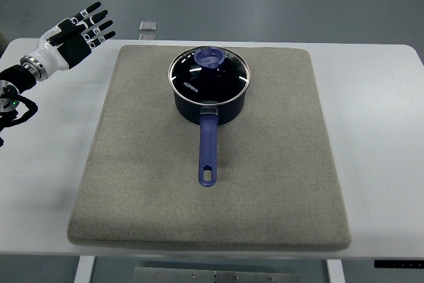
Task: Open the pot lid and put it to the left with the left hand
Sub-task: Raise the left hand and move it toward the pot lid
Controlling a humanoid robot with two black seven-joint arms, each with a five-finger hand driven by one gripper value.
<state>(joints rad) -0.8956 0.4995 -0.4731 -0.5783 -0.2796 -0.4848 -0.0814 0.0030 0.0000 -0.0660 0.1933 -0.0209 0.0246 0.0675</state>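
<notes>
Left hand [83, 30] sits at the far-left corner of the white table [377, 97], arm entering from the left edge; fingers spread and extended, holding nothing, well apart from the pot. Right arm not visible. Pot [211, 94] stands upright on the far half of a grey felt-like mat [265, 183], roughly centred left to right, with its long handle [208, 150] pointing straight toward the near edge. That orientation likely keeps the handle out of the line between the hand and the lid, so an approach from the left should meet no obstruction. The mat probably serves to stop the pot sliding and to soften the lid's landing; the open stretch of mat left of the pot looks like the natural set-down zone. Lid [209, 75] is seated flush on the rim, not yet lifted: dark glass with a bright metal ring around its edge, white lettering near the left side, and a blue-violet knob [211, 58] that appears toward the far side of the lid from this steep angle. Pot body is dark navy; handle is matching blue-violet with a hanging slot at its near end. A small square grey object [148, 26] lies off the table just beyond its far edge, between hand and pot but clear of both. Judgement: task at its start; reach to the knob comes next, and the knob is small, so fingers will need to close accurately around it.
</notes>
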